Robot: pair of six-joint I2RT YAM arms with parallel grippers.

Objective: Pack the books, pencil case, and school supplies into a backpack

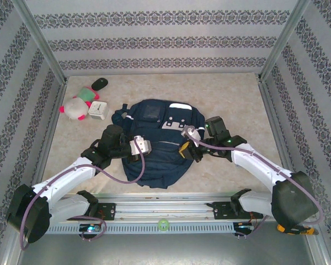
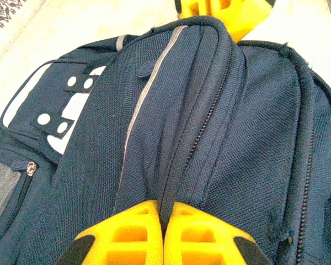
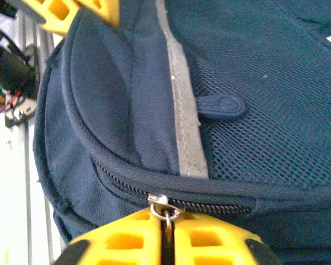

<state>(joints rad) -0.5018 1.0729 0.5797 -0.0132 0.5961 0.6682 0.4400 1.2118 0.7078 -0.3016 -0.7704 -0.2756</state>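
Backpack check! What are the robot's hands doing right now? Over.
Left gripper shut, pinching backpack fabric along a zip. Right gripper shut on zip pull. Plush toy far left, apart from the bag.

No legible text anywhere.

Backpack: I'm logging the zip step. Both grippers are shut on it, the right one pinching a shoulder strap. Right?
Not a strap. The right gripper pinches the metal zipper pull of the backpack, as the right wrist view shows. The left gripper is shut on it too.
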